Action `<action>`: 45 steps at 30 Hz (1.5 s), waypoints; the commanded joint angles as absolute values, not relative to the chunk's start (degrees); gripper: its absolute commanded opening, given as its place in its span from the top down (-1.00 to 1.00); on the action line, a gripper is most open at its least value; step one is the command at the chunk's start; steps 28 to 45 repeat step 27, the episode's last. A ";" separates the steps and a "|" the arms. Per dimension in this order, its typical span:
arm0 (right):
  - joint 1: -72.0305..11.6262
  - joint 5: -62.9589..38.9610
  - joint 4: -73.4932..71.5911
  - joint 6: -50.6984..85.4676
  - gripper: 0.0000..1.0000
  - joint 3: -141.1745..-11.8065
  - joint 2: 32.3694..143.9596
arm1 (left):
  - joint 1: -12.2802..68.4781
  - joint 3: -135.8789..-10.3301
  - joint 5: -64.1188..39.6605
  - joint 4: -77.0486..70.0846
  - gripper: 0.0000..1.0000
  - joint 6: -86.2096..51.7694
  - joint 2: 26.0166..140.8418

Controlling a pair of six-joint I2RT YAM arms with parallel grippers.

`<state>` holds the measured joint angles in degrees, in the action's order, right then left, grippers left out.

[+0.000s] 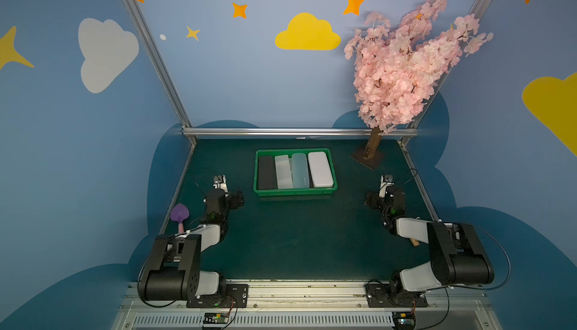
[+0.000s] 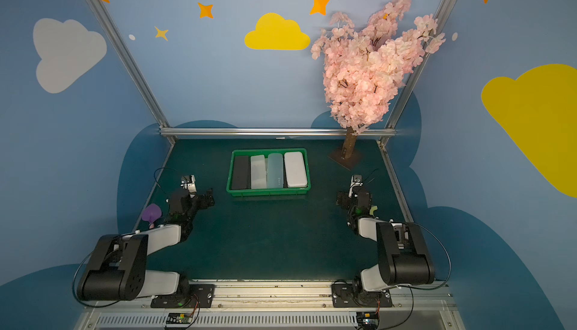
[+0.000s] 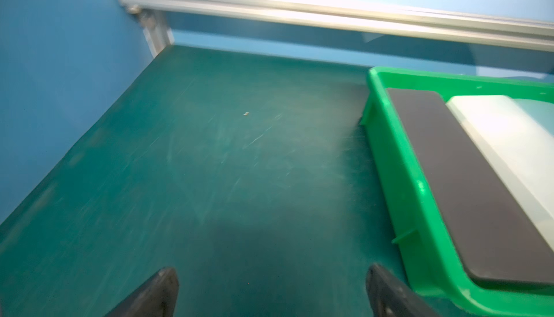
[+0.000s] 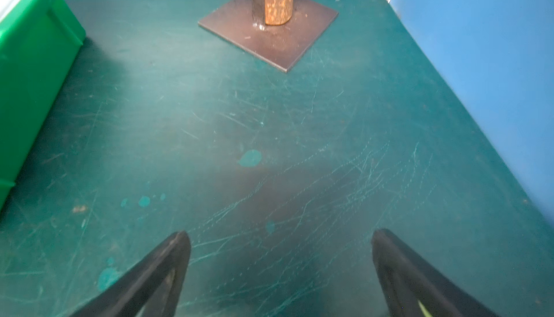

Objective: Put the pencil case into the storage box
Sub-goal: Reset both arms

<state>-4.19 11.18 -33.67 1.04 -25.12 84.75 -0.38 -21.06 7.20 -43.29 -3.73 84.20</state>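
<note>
We log storage box (image 1: 263, 191), four pencil cases (image 1: 320, 169) inside, between left end effector (image 3: 271, 270) and right end effector (image 4: 280, 233); both spread wide, gripping nothing, above bench (image 1: 296, 235).

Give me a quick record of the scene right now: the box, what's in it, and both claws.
Box: shallow bright green plastic storage box, centre back
Contents, side by side: black pencil case, frosted white pencil case, pale teal translucent pencil case, opaque white pencil case
Left claw: open, empty, beside the box
Right claw: open, empty
Outside the box: no pencil case visible
</note>
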 commanded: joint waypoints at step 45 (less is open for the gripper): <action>-4.46 11.83 -36.03 0.62 -0.96 -25.76 84.14 | 0.13 -22.41 6.84 -47.72 -1.00 -1.05 88.15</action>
